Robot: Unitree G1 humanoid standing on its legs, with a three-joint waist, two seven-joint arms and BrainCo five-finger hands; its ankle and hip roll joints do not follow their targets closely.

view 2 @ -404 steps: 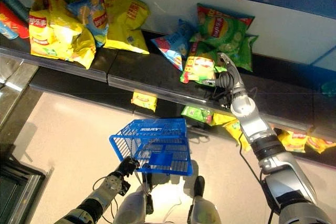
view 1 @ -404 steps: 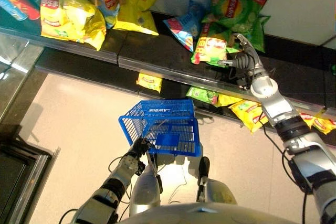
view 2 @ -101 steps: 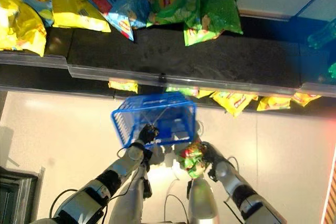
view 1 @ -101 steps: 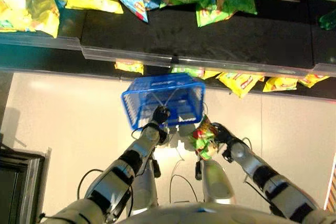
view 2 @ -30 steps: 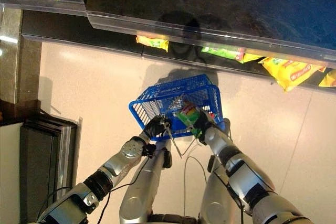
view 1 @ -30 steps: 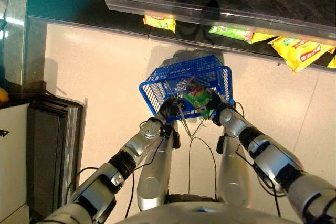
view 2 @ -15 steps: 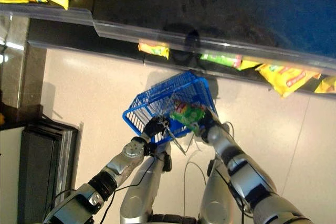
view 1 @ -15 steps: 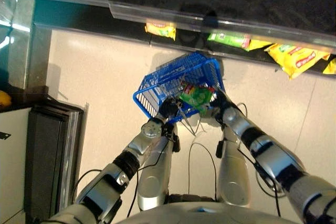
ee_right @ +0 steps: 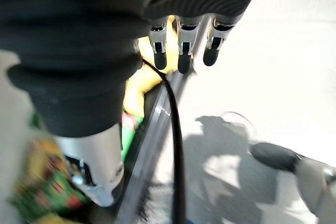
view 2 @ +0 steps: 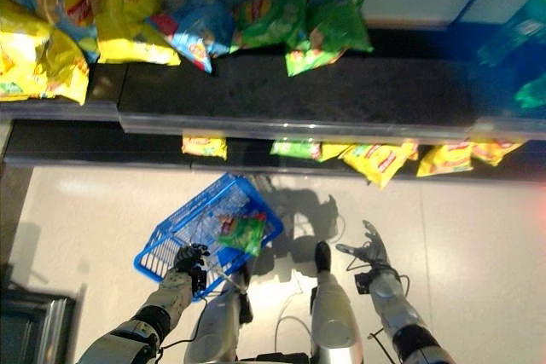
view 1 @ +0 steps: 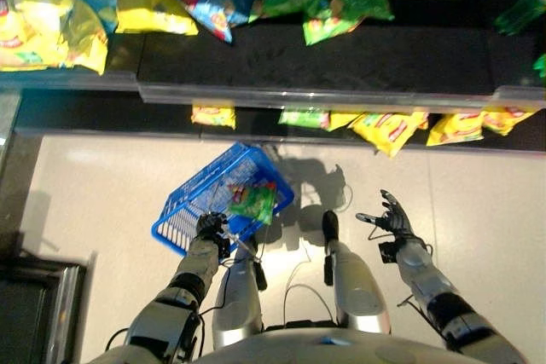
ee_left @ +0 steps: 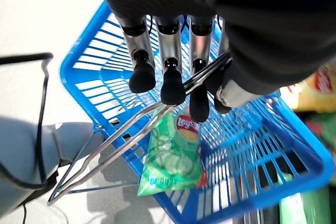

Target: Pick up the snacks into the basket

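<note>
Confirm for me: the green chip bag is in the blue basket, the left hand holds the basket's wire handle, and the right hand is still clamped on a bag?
Not quite. In the left eye view the right hand is open and empty. The green chip bag lies in the blue basket, and the left hand grips its wire handle.

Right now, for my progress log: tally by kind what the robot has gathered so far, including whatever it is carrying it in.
Blue basket: 1, carried by the left hand
Green snack bag: 1, lying inside the basket
Total: 2
The right hand is open and holds nothing.
</note>
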